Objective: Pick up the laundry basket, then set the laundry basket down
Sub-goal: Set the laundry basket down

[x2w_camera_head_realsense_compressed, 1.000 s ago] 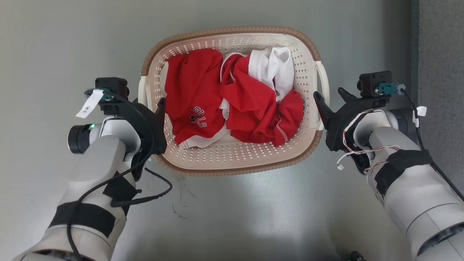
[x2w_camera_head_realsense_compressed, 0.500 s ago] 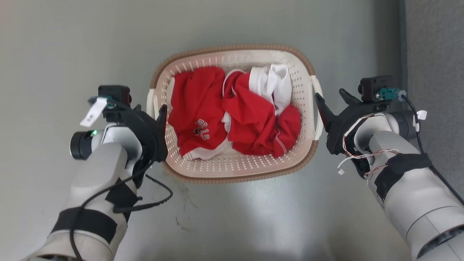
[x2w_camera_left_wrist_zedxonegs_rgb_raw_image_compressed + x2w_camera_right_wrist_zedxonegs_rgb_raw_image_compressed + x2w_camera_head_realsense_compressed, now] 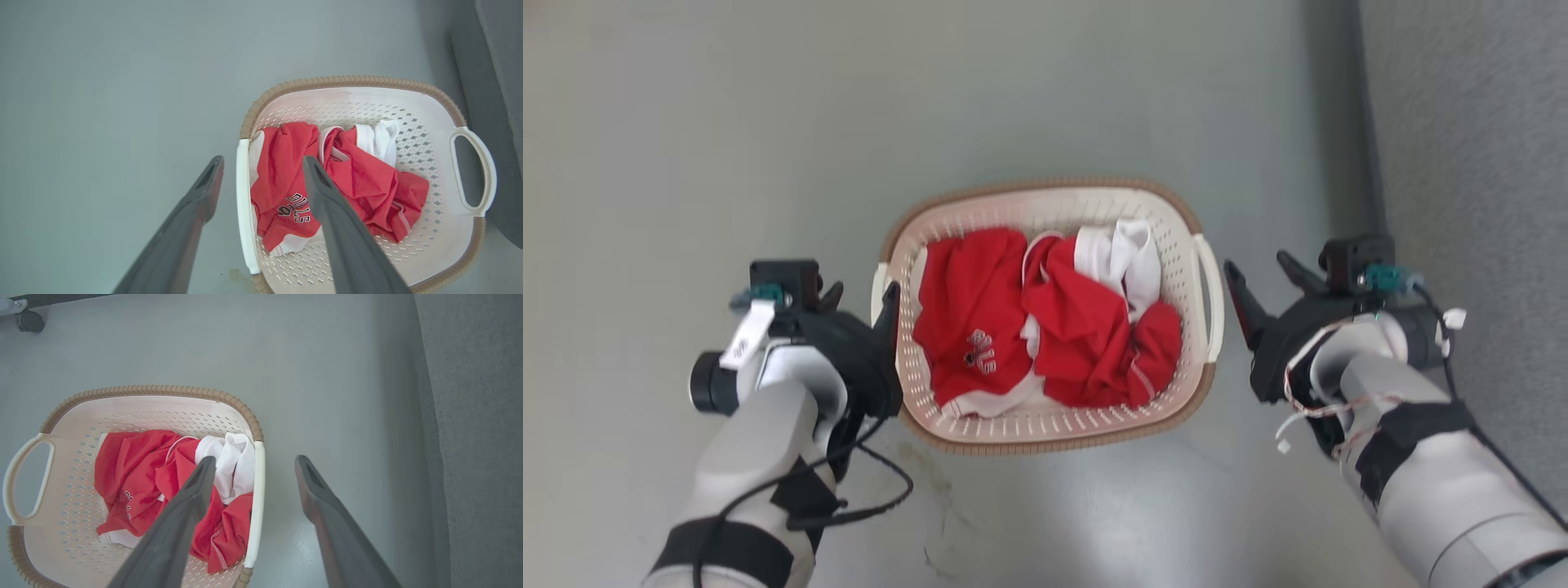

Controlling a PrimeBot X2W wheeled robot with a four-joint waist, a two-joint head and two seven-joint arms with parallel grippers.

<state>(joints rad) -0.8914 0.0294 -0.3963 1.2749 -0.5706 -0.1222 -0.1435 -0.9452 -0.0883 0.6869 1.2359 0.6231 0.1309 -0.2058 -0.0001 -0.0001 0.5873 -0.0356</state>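
Note:
The laundry basket (image 3: 1045, 186), cream perforated plastic with a brown woven-look rim, rests on the grey floor and holds crumpled red and white clothes (image 3: 964, 327). My left gripper (image 3: 862, 290) is open beside the basket's left white handle (image 3: 879, 286). The left wrist view shows that handle (image 3: 244, 204) lying between the two spread fingers of the left gripper (image 3: 262, 160). My right gripper (image 3: 1256, 263) is open, a small gap to the right of the right handle (image 3: 1213, 294). In the right wrist view, the right gripper (image 3: 255, 459) straddles that handle (image 3: 255, 506) from above. Neither gripper holds anything.
A darker grey textured surface (image 3: 1462, 163) runs along the right side, close to the right arm. A caster wheel (image 3: 28, 320) shows at the far corner in the right wrist view. A faint stain (image 3: 931, 482) marks the floor in front of the basket.
The whole head picture has shifted: the basket now looks smaller and lower, so the camera has moved. Both grippers stay open, and the right one now stands a little farther from its handle.

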